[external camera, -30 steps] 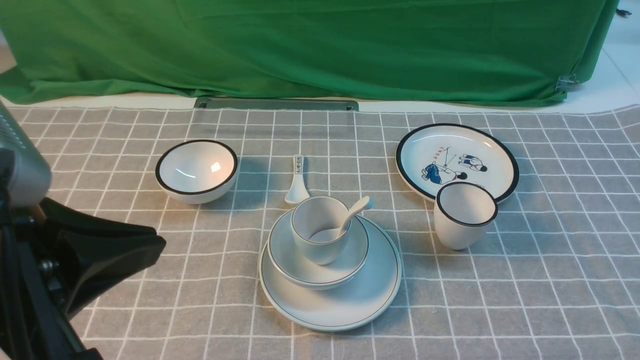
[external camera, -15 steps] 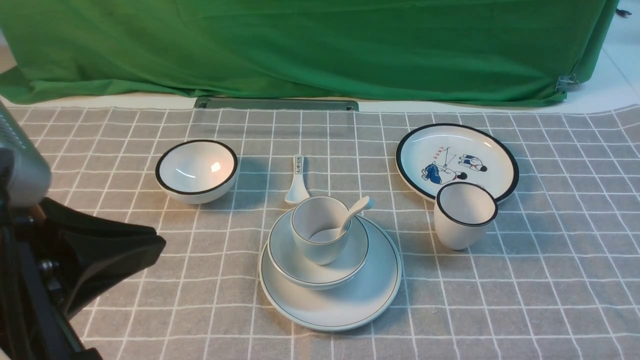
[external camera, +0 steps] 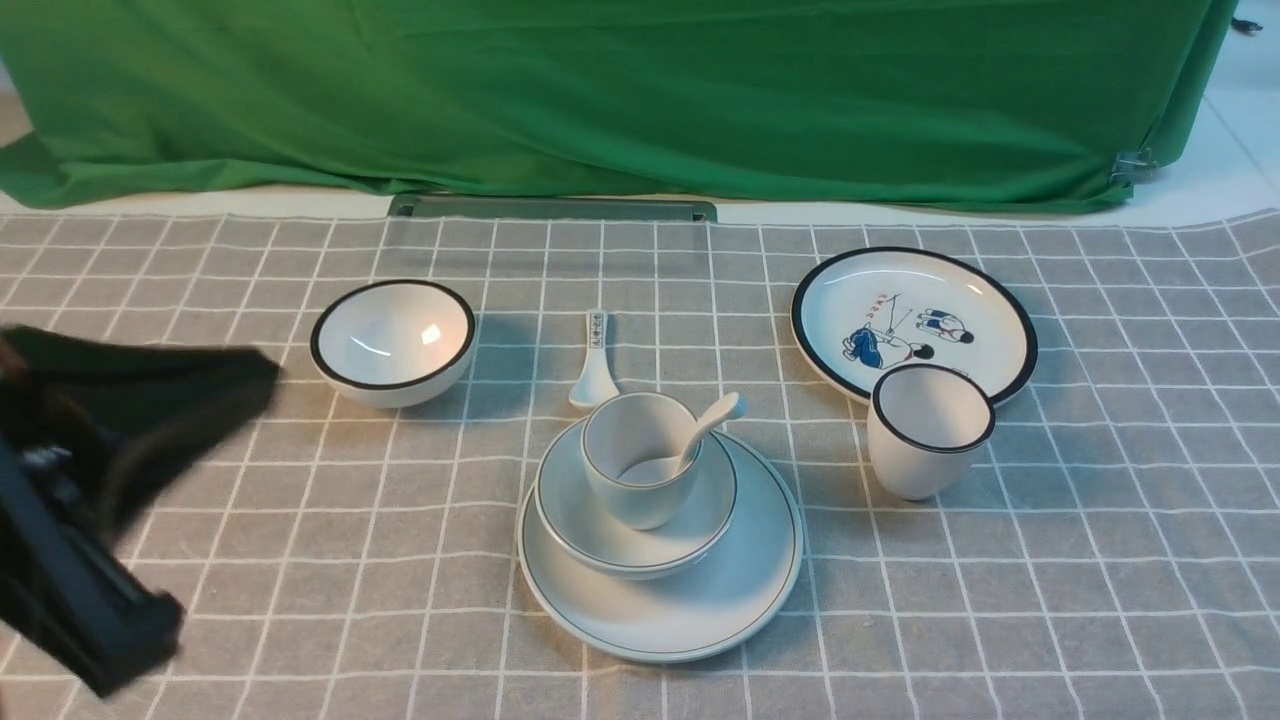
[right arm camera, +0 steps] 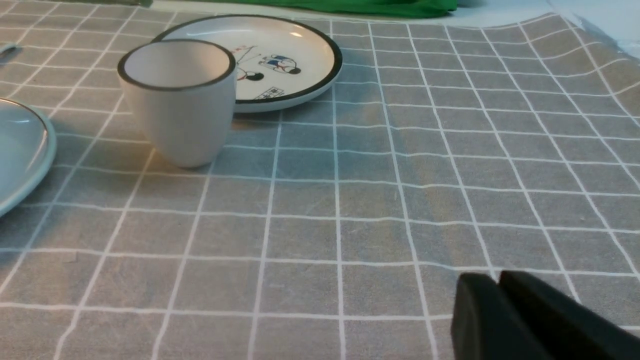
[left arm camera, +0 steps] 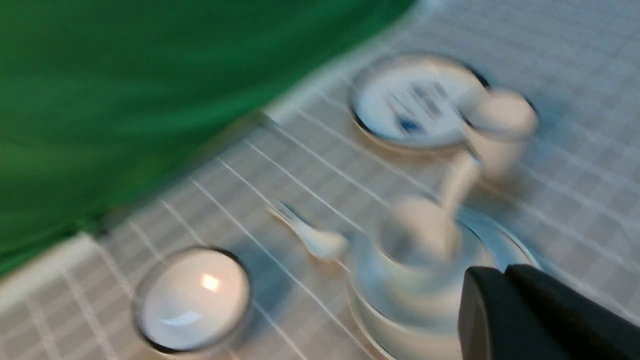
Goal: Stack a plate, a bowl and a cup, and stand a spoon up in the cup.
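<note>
The left gripper [external camera: 150,420], a dark blur left of the plate [external camera: 700,610], carries nothing, fingers pressed together. On the plate sits the bowl [external camera: 590,535], the cup [external camera: 640,455] inside it, the spoon [external camera: 708,425] leaning on the cup's rim: the stack looks complete. Right of the plate, low over the worktop [right arm camera: 350,200], the right gripper [right arm camera: 497,310] shows empty fingers nearly touching. The likeliest upset would be the left arm brushing the leaning spoon or off-centre cup in passing. The left wrist view is smeared; the right arm is absent from the front view.
</note>
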`<action>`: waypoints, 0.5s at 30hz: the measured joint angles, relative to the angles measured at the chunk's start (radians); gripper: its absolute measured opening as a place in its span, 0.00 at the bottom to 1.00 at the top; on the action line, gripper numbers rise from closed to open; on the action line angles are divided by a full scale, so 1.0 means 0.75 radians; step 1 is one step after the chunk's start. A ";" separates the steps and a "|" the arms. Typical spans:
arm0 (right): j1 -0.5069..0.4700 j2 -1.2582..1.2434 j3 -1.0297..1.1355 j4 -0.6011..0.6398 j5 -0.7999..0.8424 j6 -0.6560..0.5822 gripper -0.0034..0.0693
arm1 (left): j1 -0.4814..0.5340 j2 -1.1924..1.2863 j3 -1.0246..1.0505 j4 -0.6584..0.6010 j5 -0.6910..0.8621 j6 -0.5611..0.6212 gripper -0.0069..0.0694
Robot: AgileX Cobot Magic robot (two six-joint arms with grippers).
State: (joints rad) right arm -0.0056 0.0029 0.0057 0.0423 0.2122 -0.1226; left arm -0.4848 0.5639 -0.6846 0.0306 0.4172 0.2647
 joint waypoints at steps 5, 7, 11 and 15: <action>0.000 0.000 0.000 0.000 0.000 0.000 0.18 | 0.397 -0.340 0.329 -0.085 -0.162 0.017 0.11; 0.000 0.000 0.000 0.000 0.000 0.000 0.19 | 0.560 -0.467 0.449 -0.111 -0.160 0.018 0.11; 0.000 0.000 0.000 0.000 0.000 0.000 0.21 | 0.777 -0.713 0.698 -0.161 -0.162 0.015 0.11; 0.000 0.000 0.000 0.001 -0.003 0.001 0.22 | 0.805 -0.748 0.873 -0.222 -0.167 -0.016 0.11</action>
State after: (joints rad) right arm -0.0056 0.0029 0.0057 0.0431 0.2097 -0.1217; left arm 0.1191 0.0026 -0.0299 -0.1360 0.2921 0.2530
